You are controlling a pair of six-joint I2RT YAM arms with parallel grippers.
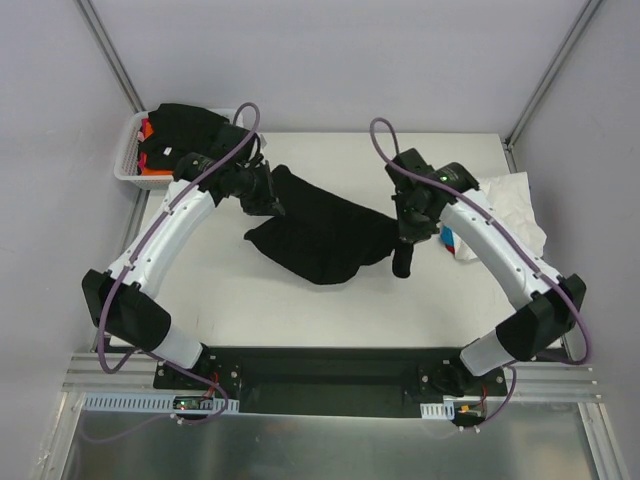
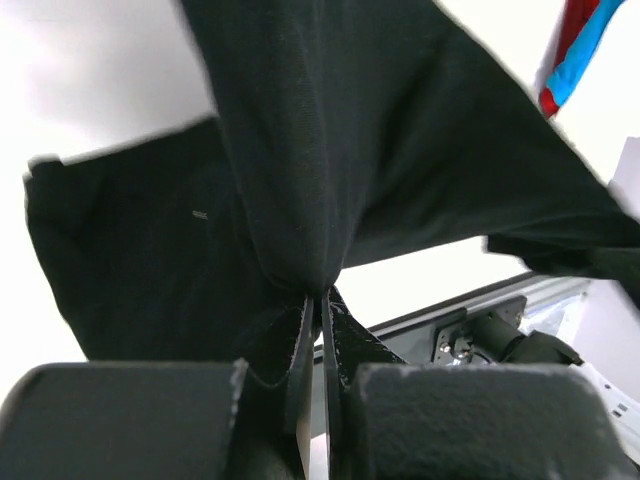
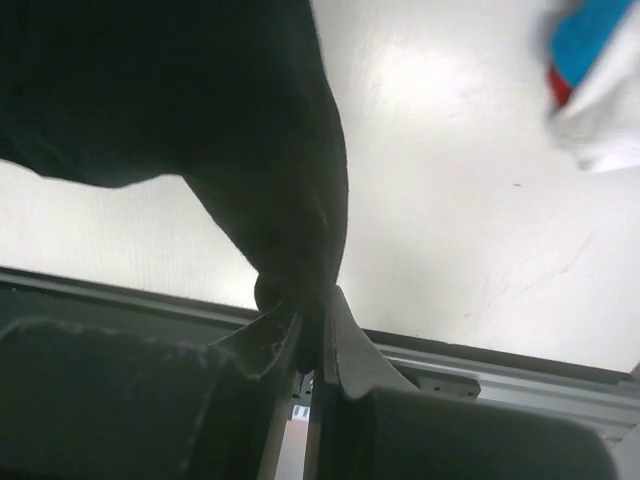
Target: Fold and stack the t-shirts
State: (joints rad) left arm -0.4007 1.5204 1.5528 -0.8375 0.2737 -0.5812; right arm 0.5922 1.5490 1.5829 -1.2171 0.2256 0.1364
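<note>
White desk (image 1: 250,300) between grey walls, with a black t-shirt (image 1: 320,240) in its middle, gripped at two ends
The left hand (image 2: 322,300) is closed tight on a pinch of cloth at the far left end of the black t-shirt, and the right hand (image 3: 318,305) is closed on a fold at its right end. A white basket (image 1: 128,165) holding orange cloth (image 1: 152,178) stands further left of it, and a white t-shirt (image 1: 515,205) with blue cloth (image 1: 450,240) lies at its right
</note>
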